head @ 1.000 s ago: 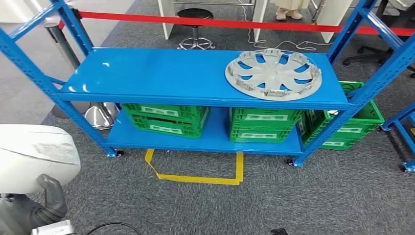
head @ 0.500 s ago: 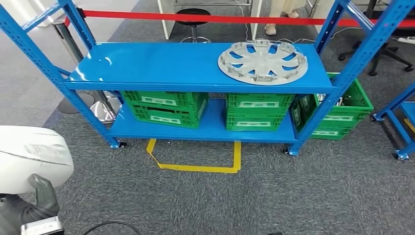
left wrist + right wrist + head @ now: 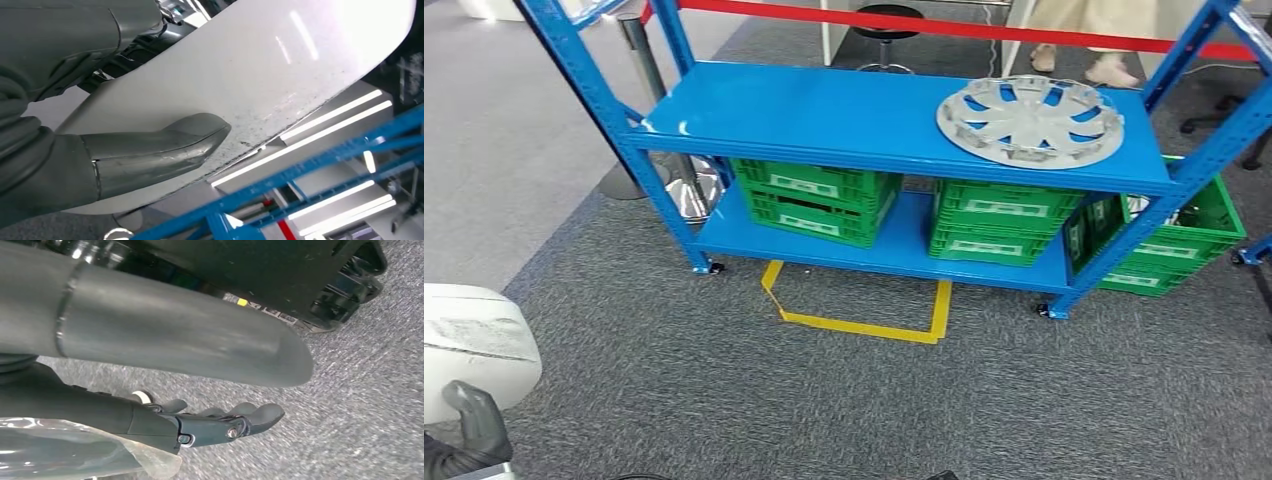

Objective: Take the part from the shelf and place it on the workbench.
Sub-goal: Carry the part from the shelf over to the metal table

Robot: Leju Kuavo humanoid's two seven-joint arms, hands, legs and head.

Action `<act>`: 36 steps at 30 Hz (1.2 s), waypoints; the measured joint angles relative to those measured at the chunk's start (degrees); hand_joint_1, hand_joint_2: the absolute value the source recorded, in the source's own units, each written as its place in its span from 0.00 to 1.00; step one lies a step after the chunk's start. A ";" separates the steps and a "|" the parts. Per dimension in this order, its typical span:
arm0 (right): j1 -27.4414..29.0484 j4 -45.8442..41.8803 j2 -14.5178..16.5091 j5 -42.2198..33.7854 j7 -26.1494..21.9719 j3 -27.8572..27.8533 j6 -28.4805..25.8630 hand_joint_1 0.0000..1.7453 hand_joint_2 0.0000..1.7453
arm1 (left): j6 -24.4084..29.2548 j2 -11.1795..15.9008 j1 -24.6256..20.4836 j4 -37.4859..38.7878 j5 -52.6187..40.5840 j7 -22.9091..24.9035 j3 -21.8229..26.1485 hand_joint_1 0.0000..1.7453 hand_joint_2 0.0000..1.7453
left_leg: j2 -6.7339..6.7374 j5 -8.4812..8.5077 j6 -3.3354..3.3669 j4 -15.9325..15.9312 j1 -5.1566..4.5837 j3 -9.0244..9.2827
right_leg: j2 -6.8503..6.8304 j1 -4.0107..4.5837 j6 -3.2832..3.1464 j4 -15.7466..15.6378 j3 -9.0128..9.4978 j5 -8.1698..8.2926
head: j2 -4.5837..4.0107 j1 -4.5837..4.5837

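Hubcap point(image 3: 1030, 121), silver-grey and round, lies flat on the top board of a blue shelf point(image 3: 824, 115), toward the board's right end and close to its front edge. It is not the part to be fetched. Being round, it has no long axis; it offers the same rim from every side, and the near rim is the one facing the robot.

The shelf stands far from the robot, across a stretch of grey carpet, with a yellow tape outline point(image 3: 864, 318) on the floor in front of it. Green crates point(image 3: 817, 196) sit on the lower board, and more stand stacked on the floor past the right-hand post. A red barrier tape runs behind the shelf, and a person's legs show beyond it at the far right.

Left hand point(image 3: 469, 430) hangs low at the near left corner of the head view, well apart from the shelf. In the left wrist view its thumb point(image 3: 155, 150) lies beside a large white curved part; whether the other fingers are spread or curled cannot be told, and the part is in its grip.

Right hand point(image 3: 220, 422) hangs down over the carpet in its wrist view, fingers loosely curled and apart, holding nothing.

The hubcap lies ahead and to the right of the robot, so the right hand seems the nearer one, though neither can reach until the robot walks closer.
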 joint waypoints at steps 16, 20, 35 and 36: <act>0.87 0.19 -0.06 2.89 0.26 2.79 2.93 0.00 0.00 | -0.01 -0.15 0.29 -0.09 1.80 -0.45 0.07 1.00 1.00 | -5.97 -0.58 -1.65 5.84 -0.10 -5.93 | 6.26 -1.00 -1.35 -1.30 1.19 1.00 | 0.00 0.02; 1.03 0.20 -0.08 2.91 0.31 2.98 2.98 0.00 0.00 | -0.02 -0.15 0.22 -0.11 2.18 -0.55 0.06 1.00 1.00 | -3.10 -6.52 -2.95 19.30 0.65 -11.73 | 2.89 -0.99 -1.61 -1.26 0.88 0.99 | 0.00 -0.16; 0.24 0.19 -1.48 5.73 2.40 3.70 4.30 0.00 0.00 | -0.04 -0.74 -0.33 -0.15 -1.65 -0.63 -2.13 1.00 1.00 | -3.18 1.91 0.56 2.28 0.17 -4.66 | 4.62 -0.83 0.79 15.42 -6.50 -7.76 | 0.00 0.49; 0.12 0.19 -1.53 7.04 5.00 4.10 3.66 0.00 0.00 | -0.04 -0.91 -0.18 -0.14 -2.29 -0.17 -2.37 1.00 1.00 | -4.04 1.95 0.60 2.31 0.08 -4.67 | 4.77 -0.82 0.66 16.06 -7.05 -7.15 | 0.00 0.50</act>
